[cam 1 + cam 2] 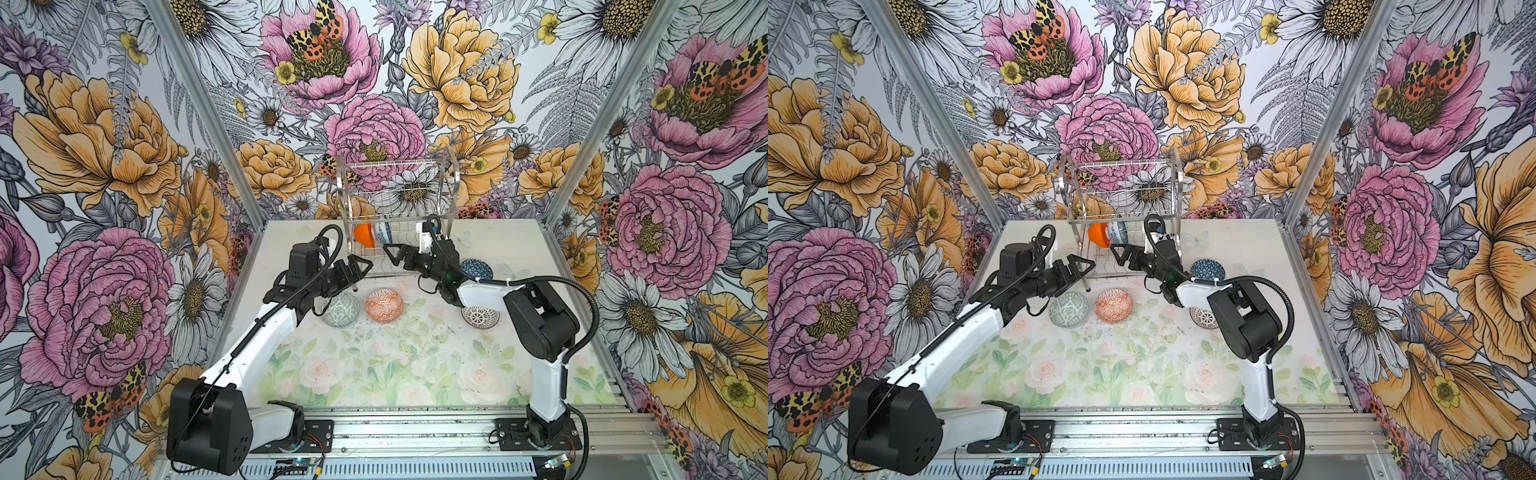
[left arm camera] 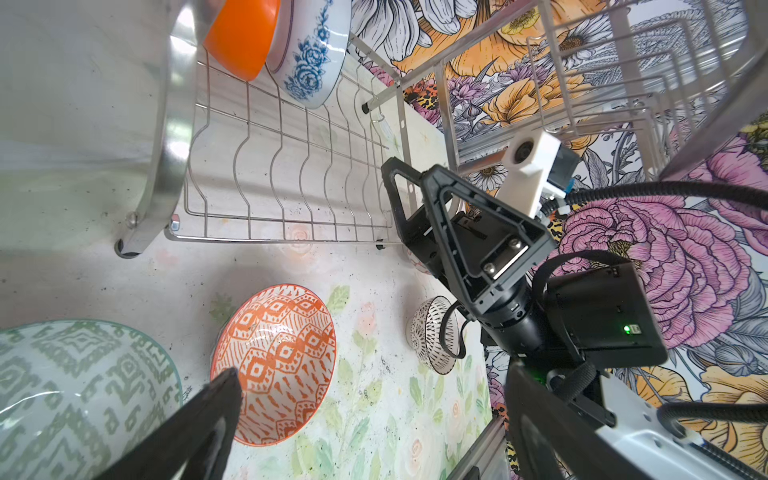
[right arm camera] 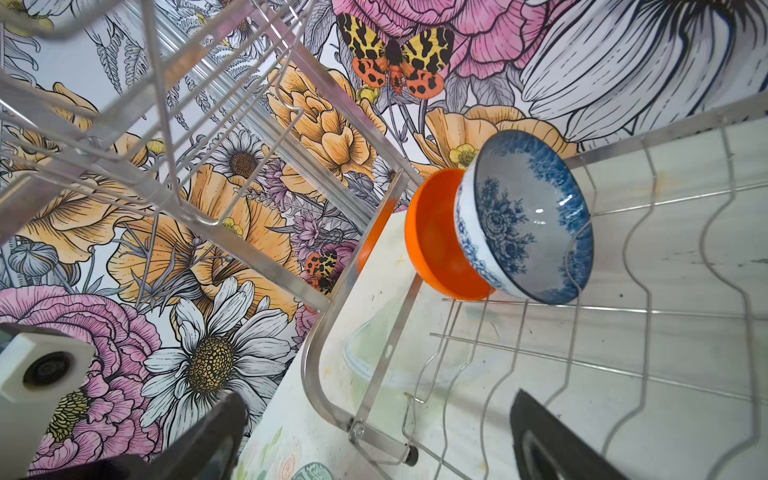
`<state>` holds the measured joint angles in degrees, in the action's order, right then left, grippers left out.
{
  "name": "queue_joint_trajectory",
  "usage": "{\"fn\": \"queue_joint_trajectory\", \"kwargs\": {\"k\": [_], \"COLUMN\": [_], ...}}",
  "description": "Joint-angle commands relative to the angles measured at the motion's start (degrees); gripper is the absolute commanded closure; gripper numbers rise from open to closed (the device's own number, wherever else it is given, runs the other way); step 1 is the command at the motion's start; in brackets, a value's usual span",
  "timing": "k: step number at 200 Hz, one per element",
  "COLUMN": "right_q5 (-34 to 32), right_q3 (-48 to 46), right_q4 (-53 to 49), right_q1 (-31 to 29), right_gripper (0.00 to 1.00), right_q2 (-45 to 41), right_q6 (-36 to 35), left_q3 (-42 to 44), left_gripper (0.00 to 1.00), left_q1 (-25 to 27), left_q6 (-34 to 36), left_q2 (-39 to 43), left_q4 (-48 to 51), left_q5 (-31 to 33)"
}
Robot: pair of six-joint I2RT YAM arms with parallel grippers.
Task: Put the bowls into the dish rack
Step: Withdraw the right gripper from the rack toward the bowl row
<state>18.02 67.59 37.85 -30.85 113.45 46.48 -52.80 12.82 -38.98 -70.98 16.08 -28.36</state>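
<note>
- Two tiers of wire make up the dish rack (image 1: pixel 341 187), which stands at the back of the table (image 1: pixel 415 374) with its long side running left to right. Against the flowered wall its thin wires are hard to follow.
- My left gripper (image 1: pixel 360 272) hovers at the rack's front left corner, jaws wide apart and gripping nothing.
- My right gripper (image 1: pixel 392 254) reaches in at the front of the lower tier, jaws also spread wide and bare.
- Two bowls sit at the left end of the lower tier, tipped on edge. The plain orange bowl (image 1: pixel 362 234) is outermost and the blue flowered bowl (image 1: pixel 384 232) is nested against it. Both mouths face the right end of the rack.
- On the table in front, the grey-green bowl (image 1: pixel 340 309) and the orange patterned bowl (image 1: pixel 384 305) sit side by side, mouths up. My left arm covers the grey-green bowl's left edge.
- Further right, the dark blue bowl (image 1: pixel 476 269) and the black-and-white bowl (image 1: pixel 480 317) are each partly hidden behind my right arm.
</note>
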Motion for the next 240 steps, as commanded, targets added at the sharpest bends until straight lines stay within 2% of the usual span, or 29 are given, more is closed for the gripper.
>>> {"fn": "queue_joint_trajectory", "kwargs": {"k": [1,44,84,104,140,178,209,240], "right_q5": [-1.71,-3.66,-10.37,-13.12,-15.59,-17.67,-18.76,-22.38], "right_q3": [-1.75,-5.19,-8.30,-8.68,-8.71,-8.24,-5.15,-1.85], "right_q4": [-1.00,-7.96,-20.51,-27.18,-36.12,-39.22,-41.37,-43.26], "right_q1": [-0.35,-0.62,-2.85,-4.04,-6.25,-9.43,-12.79,-16.51], "right_gripper": [0.01,0.01,0.01,0.01,0.01,0.01,0.01,0.01], "right_q2": [-4.14,-9.04,-16.53,-19.92,-24.11,-24.52,-20.28,-16.60], "right_q6": [-2.00,-4.22,-10.23,-12.81,-15.56,-17.95,-18.65,-18.92], "left_q3": [0.72,-0.28,-1.46,0.06,6.43,12.32,18.00,19.92], "left_gripper": [0.01,0.01,0.01,0.01,0.01,0.01,0.01,0.01], "left_q1": [0.62,1.31,6.07,7.89,7.90,5.48,2.13,-1.84], "left_q6": [0.75,2.91,4.24,2.76,-0.18,-2.48,-4.30,-3.66], "left_q2": [1.43,2.32,2.95,3.78,9.46,17.19,21.53,24.82], "left_q4": [-0.97,2.08,6.57,7.48,7.62,8.23,8.35,9.09], "left_q5": [1.20,4.58,9.45,10.20,12.65,10.75,6.34,3.59]}}
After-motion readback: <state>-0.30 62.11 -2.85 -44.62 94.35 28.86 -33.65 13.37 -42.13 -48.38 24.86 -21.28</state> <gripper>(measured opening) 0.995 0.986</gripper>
